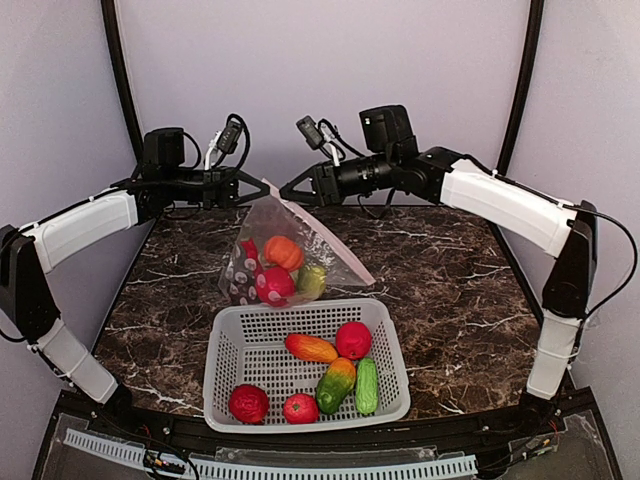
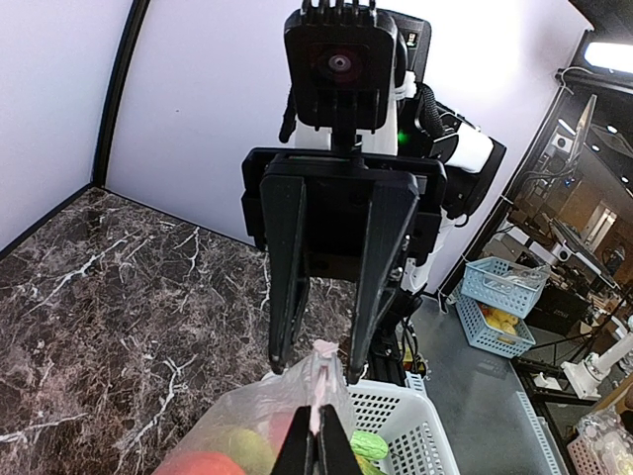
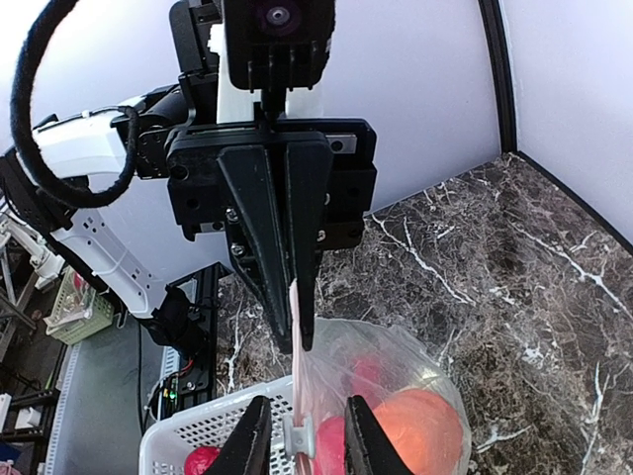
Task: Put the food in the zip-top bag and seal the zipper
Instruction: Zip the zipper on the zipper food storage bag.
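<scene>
The zip-top bag hangs above the table between both grippers. It holds an orange fruit, a red one and a green one. My left gripper is shut on the zipper, a pinkish strip at the bag's top edge; its tips also show in the left wrist view. My right gripper is open; its fingers straddle the strip and the small white slider without pinching them. More food lies in the white basket: a red fruit, an orange piece, a green cucumber.
The basket stands at the near middle of the dark marble table, just in front of the hanging bag. It also holds a red-green pepper, a tomato and a dark red fruit. White walls close the back and sides.
</scene>
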`<action>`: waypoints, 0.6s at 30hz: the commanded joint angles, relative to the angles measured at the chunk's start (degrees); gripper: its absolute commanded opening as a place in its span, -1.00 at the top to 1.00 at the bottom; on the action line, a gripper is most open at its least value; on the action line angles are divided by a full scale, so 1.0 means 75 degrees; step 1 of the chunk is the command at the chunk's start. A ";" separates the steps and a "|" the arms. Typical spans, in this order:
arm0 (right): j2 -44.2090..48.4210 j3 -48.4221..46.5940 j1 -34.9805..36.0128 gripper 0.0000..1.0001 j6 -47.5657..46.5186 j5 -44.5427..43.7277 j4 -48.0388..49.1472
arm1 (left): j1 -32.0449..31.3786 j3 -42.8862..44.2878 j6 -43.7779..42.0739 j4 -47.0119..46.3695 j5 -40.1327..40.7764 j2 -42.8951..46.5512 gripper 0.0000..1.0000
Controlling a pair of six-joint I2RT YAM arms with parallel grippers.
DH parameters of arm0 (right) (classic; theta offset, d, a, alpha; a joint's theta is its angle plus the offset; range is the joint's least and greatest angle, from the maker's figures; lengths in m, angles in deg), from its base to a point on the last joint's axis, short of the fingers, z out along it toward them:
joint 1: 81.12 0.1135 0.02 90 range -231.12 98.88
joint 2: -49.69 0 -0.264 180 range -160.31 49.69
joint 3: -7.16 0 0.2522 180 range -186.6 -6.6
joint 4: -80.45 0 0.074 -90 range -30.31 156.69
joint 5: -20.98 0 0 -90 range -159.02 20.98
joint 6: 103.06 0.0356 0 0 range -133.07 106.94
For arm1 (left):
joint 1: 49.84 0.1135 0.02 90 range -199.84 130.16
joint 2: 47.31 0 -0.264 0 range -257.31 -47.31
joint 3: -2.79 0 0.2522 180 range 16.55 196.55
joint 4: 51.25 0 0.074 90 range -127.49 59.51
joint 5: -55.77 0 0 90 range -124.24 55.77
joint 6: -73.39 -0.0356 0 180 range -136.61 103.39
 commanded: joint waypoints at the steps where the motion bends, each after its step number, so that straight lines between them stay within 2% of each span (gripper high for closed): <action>1: -0.0107 -0.0255 0.0034 0.55 -0.0019 0.0162 -0.0034 | -0.0039 -0.0039 -0.0089 -0.0097 -0.0193 0.0176 0.99; 6: -0.0161 -0.0290 0.0040 0.71 -0.0020 0.0345 -0.0023 | -0.0046 -0.0033 -0.0138 -0.0039 -0.0164 0.0187 0.99; 18: -0.0217 -0.0300 0.0040 0.89 -0.0006 0.0513 -0.0044 | -0.0037 -0.0009 -0.0278 0.0108 -0.0045 0.0197 0.99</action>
